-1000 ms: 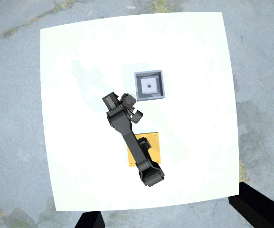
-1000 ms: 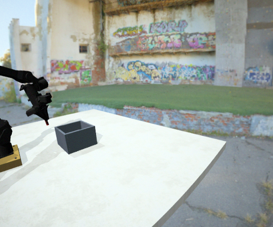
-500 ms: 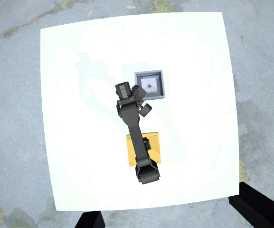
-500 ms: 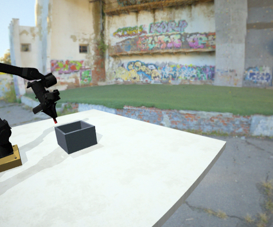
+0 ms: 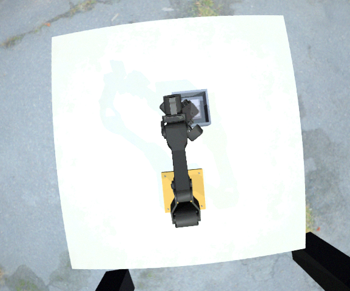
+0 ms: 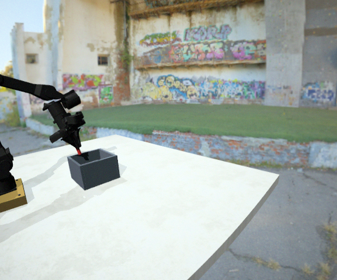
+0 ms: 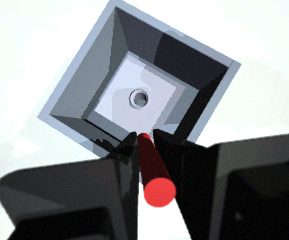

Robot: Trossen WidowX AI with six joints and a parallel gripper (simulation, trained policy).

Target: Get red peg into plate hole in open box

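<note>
Gripper (image 6: 77,147) (image 7: 144,135) was clamped on the red peg (image 6: 78,151) (image 7: 156,172), seen left of center in the exterior view and at bottom center in the wrist view. Peg ran lengthwise between the fingers, one round end toward the wrist camera, lower center of that frame. In the exterior view its red tip showed below the fingertips, by the near-left part of the open box's rim. Whether the tip was below rim level: couldn't tell.

Open box (image 5: 208,108) (image 6: 101,172) (image 7: 76,62) stood upright on the white table (image 5: 250,188) (image 6: 174,210), just above center in the top view, partly under the arm (image 5: 179,162) (image 6: 26,86). Pale plate (image 7: 116,92) lay at the box bottom, its round hole (image 7: 140,98) uncovered, upper middle of the wrist view. Peg was outside the hole. Arm base on yellow plate (image 5: 165,200) (image 6: 20,197), lower center in top view, lower left in exterior.
</note>
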